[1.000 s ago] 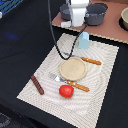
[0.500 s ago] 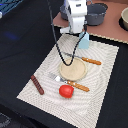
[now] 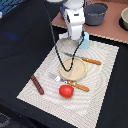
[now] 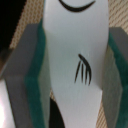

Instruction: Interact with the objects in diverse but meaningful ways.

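In the wrist view a white oblong piece [image 4: 75, 45] with a black smile and black strokes fills the space between my fingers [image 4: 25, 80], whose green pads touch it on both sides. My gripper [image 4: 75, 75] is shut on it. In the exterior view the gripper [image 3: 76, 36] hangs low over the far edge of the placemat [image 3: 45, 75]. A pale bluish-white shape [image 3: 86, 40] shows right beside it; I cannot tell if that is the held piece. A red tomato [image 3: 66, 91] and a dark brown sausage stick [image 3: 37, 84] lie on the mat's near part.
A round tan plate [image 3: 72, 69] sits mid-mat with a wooden-handled knife [image 3: 89, 61] behind it and a fork [image 3: 75, 85] in front. A grey pot [image 3: 95, 13] and another vessel [image 3: 124, 18] stand on the brown board behind. A black cable loops over the plate.
The arm has come down and slightly toward the mat's far edge, next to the pale shape. Tomato, sausage, plate and cutlery have not moved.
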Controlling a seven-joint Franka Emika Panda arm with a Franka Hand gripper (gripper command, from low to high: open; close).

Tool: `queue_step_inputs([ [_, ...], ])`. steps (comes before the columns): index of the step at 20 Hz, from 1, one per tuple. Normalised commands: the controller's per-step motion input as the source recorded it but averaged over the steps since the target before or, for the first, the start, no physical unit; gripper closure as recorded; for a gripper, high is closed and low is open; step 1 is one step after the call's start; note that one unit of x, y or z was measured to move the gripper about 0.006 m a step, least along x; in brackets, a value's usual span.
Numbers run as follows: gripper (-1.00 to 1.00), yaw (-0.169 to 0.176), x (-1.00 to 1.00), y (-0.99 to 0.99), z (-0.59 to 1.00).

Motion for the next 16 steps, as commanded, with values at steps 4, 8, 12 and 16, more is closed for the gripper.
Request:
queue_step_inputs([
  [4,-1.0,0.023,-0.17,-0.06,-0.23],
  [8,-1.0,0.001,-0.2,-0.06,0.23],
  [12,-1.0,-0.024,-0.16,-0.02,0.88],
  [16,-1.0,-0.005,-0.19,-0.01,0.83],
])
